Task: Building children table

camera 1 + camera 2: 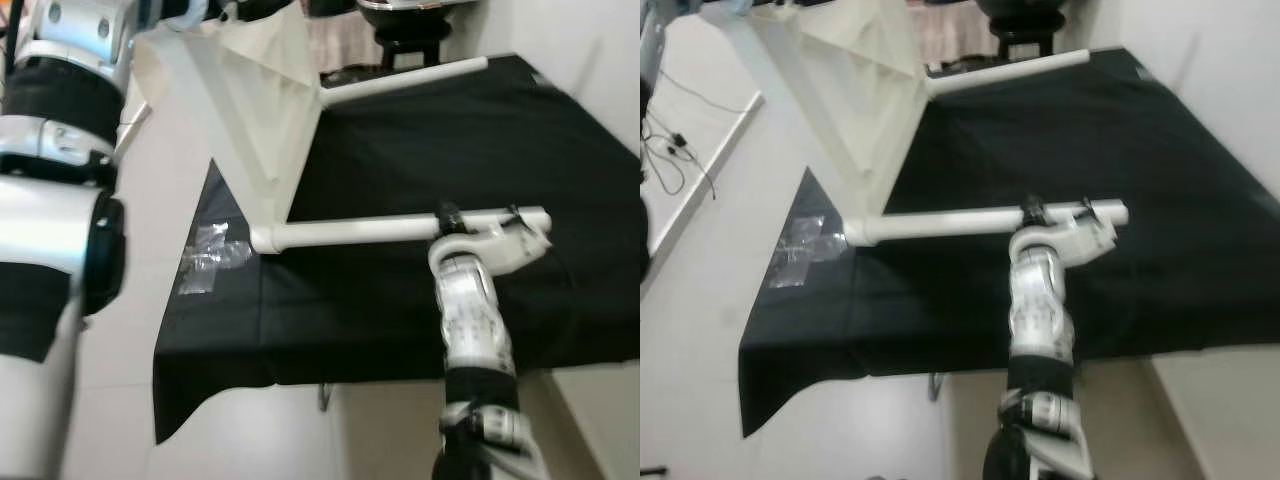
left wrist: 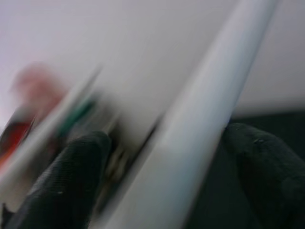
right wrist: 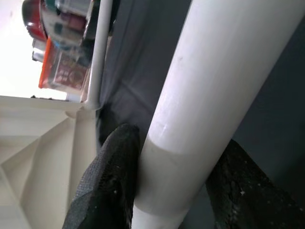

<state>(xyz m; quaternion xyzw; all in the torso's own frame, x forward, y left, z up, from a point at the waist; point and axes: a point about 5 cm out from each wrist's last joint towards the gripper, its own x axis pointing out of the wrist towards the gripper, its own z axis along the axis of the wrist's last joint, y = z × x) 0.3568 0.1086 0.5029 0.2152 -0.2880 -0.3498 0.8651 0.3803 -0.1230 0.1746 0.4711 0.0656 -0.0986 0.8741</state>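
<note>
While our right gripper [image 1: 480, 222] pinches the near table leg [image 1: 350, 232] by its right end, lying level across mid-frame, our left gripper [image 2: 167, 157] straddles another white bar [image 2: 209, 109].

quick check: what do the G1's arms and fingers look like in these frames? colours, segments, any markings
Left arm: glossy silver shells split by black joint bands, bolt holes in the top shell. Right arm: slim silver forearm with faint small markings, too blurred to read, black band lower down, white wrist housing. Right gripper fingers are black, rounded and rough-textured; left gripper fingers look alike, blurred.
</note>
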